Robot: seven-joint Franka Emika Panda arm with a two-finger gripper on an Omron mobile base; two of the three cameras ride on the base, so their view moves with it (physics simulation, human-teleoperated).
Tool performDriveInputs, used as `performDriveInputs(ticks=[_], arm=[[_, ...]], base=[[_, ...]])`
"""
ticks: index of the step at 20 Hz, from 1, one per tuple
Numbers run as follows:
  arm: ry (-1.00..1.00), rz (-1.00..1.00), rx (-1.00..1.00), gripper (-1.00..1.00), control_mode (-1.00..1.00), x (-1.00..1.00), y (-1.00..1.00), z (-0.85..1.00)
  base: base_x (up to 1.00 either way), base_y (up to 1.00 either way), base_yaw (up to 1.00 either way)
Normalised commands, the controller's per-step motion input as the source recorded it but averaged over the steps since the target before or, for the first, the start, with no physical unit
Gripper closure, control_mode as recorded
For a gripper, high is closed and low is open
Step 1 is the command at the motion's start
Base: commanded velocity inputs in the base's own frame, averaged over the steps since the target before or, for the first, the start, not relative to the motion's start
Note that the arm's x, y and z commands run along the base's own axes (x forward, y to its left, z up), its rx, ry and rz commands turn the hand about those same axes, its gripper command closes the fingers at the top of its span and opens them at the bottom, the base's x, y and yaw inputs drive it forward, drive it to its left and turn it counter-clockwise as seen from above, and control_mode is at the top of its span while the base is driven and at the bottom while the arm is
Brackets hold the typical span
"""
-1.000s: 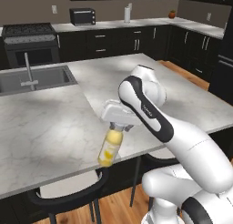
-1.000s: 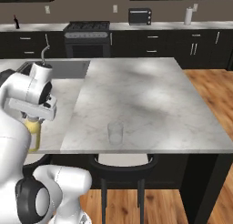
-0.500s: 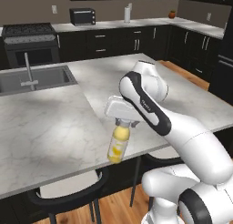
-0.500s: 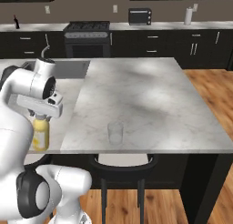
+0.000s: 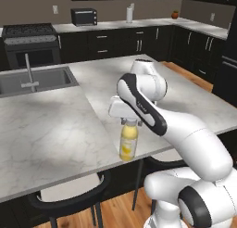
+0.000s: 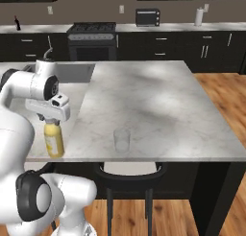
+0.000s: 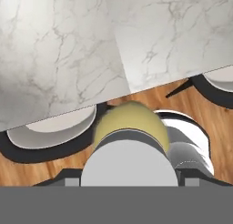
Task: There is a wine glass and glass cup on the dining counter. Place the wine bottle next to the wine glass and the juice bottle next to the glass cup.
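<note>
White arm bent low over the dining counter edge, gripper downward, pinching the juice bottle by its cap.

The juice bottle is pale yellow with a white cap, hanging from a white gripper. The dining counter top is white marble with grey veins over a dark base. The glass cup is clear. The floor is warm orange-brown wood; the far cabinets are black.

White marble dining counter carries a clear glass cup near its front edge.
</note>
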Motion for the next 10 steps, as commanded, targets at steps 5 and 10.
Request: performDriveInputs(ticks=[5,10], arm=[[0.08,-0.16,-0.01,1.0,-1.0,0.3,-0.26,0.0],[0.01,-0.14,0.0,1.0,-1.0,0.3,-0.25,0.0]], base=[[0.0,0.0,0.0],[0.0,0.0,0.0]])
